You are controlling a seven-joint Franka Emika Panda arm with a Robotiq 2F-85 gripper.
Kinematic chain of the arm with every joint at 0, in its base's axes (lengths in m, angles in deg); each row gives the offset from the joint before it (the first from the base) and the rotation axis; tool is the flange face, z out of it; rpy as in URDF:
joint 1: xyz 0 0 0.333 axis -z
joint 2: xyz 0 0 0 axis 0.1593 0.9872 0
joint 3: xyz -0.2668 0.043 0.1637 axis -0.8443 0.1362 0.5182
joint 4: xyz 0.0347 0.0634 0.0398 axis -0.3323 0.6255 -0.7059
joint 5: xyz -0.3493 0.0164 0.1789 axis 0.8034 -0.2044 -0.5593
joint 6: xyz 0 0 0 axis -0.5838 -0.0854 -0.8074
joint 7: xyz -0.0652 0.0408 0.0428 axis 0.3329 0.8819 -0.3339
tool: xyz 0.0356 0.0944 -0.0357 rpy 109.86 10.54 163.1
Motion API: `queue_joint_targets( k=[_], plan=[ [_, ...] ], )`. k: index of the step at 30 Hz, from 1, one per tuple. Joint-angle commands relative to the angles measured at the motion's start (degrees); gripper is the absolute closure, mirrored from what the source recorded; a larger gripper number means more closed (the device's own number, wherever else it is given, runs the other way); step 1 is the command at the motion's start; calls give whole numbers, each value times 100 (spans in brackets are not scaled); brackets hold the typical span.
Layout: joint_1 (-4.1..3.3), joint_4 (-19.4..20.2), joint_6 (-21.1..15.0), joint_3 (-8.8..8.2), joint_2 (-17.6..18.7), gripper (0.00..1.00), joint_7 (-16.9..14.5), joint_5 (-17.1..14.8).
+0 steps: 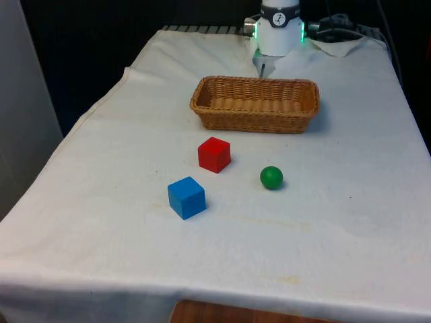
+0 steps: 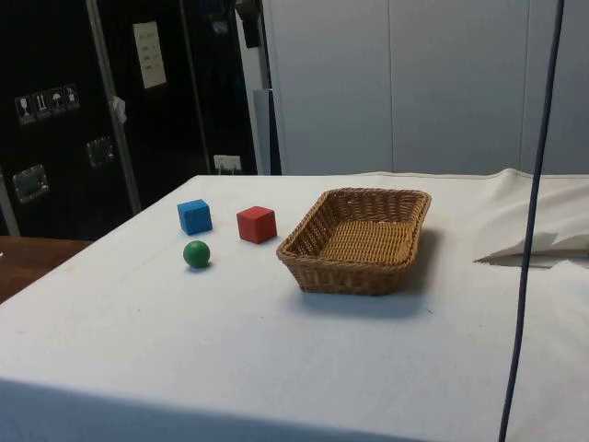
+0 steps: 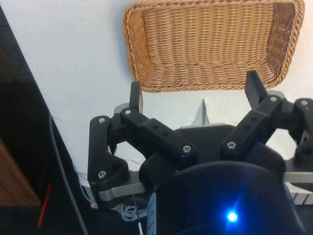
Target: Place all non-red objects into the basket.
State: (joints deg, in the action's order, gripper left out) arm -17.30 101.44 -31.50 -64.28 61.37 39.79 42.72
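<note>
A wicker basket (image 1: 254,103) (image 2: 357,240) (image 3: 210,44) stands empty on the white cloth. In front of it lie a red cube (image 1: 214,154) (image 2: 256,224), a blue cube (image 1: 186,197) (image 2: 194,216) and a green ball (image 1: 271,177) (image 2: 196,253), each apart from the others. My gripper (image 3: 194,93) hangs high above the cloth in front of the basket, on the cubes' side, open with nothing between its fingers (image 3: 135,96).
The cloth's edges drop off at both sides of the table. A loose fold of cloth (image 2: 538,247) and a dark cable (image 2: 534,212) lie near the robot's end. Open cloth stretches around the three small objects.
</note>
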Motion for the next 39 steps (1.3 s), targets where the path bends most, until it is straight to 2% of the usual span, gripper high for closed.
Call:
queue_joint_targets(
  k=[1, 2, 9, 20, 39],
  plan=[
    [-6, -86, 0, 6, 92, 0, 0, -17],
    [0, -11, -11, 0, 11, 0, 0, 0],
    [-6, -390, -40, 11, 378, 0, -6, -34],
    [-6, -504, -229, 11, 556, 0, 0, -17],
    [11, -613, -997, -6, 1003, 0, 120, -34]
  ],
)
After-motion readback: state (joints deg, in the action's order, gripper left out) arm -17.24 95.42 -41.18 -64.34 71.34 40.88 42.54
